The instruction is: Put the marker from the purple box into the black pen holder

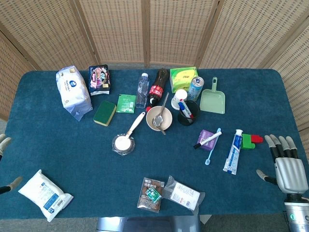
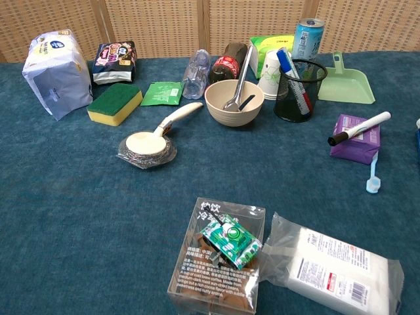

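The right hand [image 1: 288,166] lies open at lower right; the left hand [image 1: 4,164], barely visible, cannot be judged. The marker [image 1: 207,140] rests on the purple box [image 1: 206,137].

White marker [image 2: 359,128] lying across purple box [image 2: 355,140] (black cap end overhanging its left edge), black pen holder [image 2: 300,91] behind holding a blue-capped marker [image 2: 293,78], beige bowl [image 2: 234,102] with spoon [image 2: 239,77] alongside

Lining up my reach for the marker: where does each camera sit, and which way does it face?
Head view: high, looking steeply down at the whole table; right hand open at right edge, left hand's fingers at left edge.
Chest view: low, facing across the table toward the screen; no hands show.
Shared: marker on purple box, black pen holder, bowl.
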